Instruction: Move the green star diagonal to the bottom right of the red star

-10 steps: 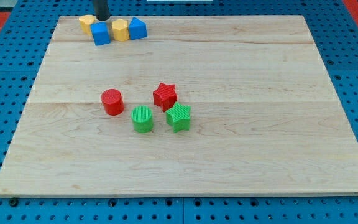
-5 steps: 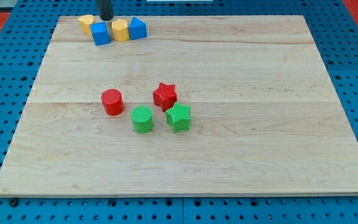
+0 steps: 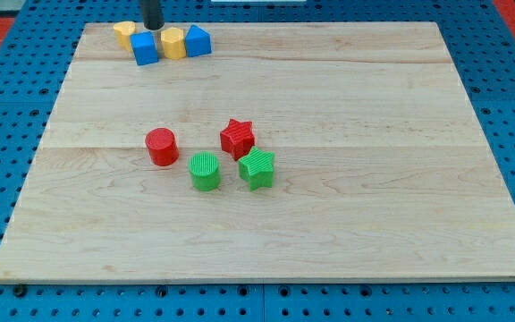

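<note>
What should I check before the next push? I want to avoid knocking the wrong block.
1. Green star already at the red star's lower right: ok, it sits down and to the view's right, touching or nearly so.
2. My tip away from both stars: ok, it is at the view's top among the yellow and blue blocks.
3. Tip free of the blue cube: cannot tell, it stands right behind it.
4. Green cylinder apart from the green star: ok, a gap shows.
5. Red cylinder out of the way: ok, it lies to the view's left of the stars.
</note>
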